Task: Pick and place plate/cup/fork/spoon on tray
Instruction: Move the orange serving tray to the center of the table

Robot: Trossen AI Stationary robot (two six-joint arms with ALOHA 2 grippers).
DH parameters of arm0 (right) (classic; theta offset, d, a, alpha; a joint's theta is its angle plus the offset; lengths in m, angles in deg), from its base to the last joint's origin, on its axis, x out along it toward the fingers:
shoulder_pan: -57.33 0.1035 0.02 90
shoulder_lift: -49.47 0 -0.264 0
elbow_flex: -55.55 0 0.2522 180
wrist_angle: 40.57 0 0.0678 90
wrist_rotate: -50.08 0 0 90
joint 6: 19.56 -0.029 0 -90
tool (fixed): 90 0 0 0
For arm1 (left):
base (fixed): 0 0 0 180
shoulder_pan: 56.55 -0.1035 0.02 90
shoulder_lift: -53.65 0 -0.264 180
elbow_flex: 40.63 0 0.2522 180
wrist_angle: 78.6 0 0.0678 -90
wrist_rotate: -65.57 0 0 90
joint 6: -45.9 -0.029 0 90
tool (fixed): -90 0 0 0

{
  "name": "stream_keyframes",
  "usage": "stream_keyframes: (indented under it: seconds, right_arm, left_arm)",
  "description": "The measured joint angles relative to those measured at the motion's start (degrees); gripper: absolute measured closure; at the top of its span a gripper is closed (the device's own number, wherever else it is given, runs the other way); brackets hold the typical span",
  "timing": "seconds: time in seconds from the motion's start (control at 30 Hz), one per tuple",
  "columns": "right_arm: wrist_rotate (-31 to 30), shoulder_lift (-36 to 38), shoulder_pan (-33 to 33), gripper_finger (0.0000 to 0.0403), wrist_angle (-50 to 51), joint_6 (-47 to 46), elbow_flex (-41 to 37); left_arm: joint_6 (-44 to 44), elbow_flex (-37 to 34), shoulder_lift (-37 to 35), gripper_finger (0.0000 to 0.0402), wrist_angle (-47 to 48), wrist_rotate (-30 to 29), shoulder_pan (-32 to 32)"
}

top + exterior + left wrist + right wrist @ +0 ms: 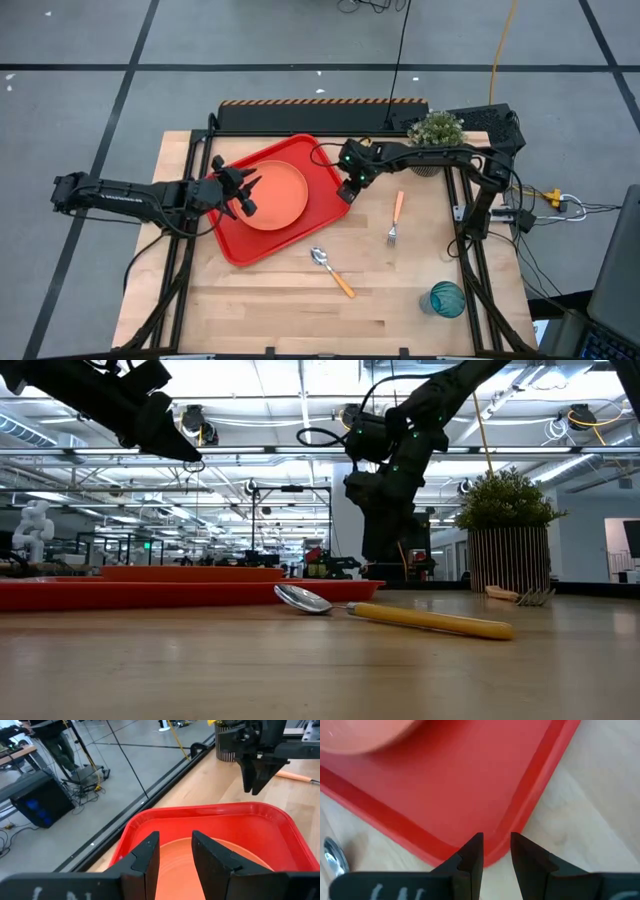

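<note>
The orange plate (285,195) lies flat in the red tray (240,245), which sits skewed at the table's middle left. My left gripper (243,197) hovers open above the plate's left edge (175,852), well above it in the low view (185,455). My right gripper (349,192) is open, pointing down over the tray's right corner rim (496,851), and touches nothing that I can see. The spoon (332,271) lies on the table in front of the tray. The fork (395,222) lies to its right. The teal cup (447,298) stands near the front right.
A small potted plant (436,130) stands at the table's far right, just behind my right arm. Bare wood stretches along the table's near edge, left of the cup. The spoon (390,615) lies close to the tray's near rim.
</note>
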State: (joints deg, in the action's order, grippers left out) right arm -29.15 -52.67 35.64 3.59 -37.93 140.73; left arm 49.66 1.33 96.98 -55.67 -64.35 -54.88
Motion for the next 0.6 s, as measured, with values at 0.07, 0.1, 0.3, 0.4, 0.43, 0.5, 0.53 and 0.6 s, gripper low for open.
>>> stream_keyframes:
  seconds: [0.07,0.1,0.3,0.4,0.43,0.5,0.53,0.6]
  right_arm:
    - [-0.18,0.0,0.0,0.0312,-0.17,-0.41,0.0]
    - [-0.22,0.0,0.01,0.0312,-0.34,-0.4,0.0]
    - [-1.23,0.0,0.17,0.0312,-3.64,0.76,0.0]
    - [-3.31,0.0,0.2,0.0312,-4.72,1.38,0.0]
    - [-3.3,-0.01,0.2,0.0312,-4.94,1.62,0.0]
    - [-3.37,-0.02,0.17,0.0312,-5.7,1.98,0.0]
    - [-3.37,0.0,0.17,0.0312,-5.84,2.18,0.0]
    - [-3.36,-0.02,0.37,0.0312,-5.72,2.85,0.0]
  left_arm:
    - [0.04,0.0,0.0,0.0284,0.0,0.0,0.02]
    - [0.09,0.0,0.0,0.0284,0.0,0.02,0.02]
    - [-0.24,0.0,0.02,0.0284,0.38,0.55,1.78]
    - [-0.2,0.0,0.02,0.0284,1.47,0.63,2.53]
    - [0.0,0.0,0.02,0.0284,1.91,0.63,2.66]
    - [0.76,0.0,0.02,0.0284,2.9,0.6,3.01]
    - [1.08,0.0,0.04,0.0284,3.17,0.61,3.1]
    - [1.66,0.0,0.04,0.0284,3.57,0.6,3.48]
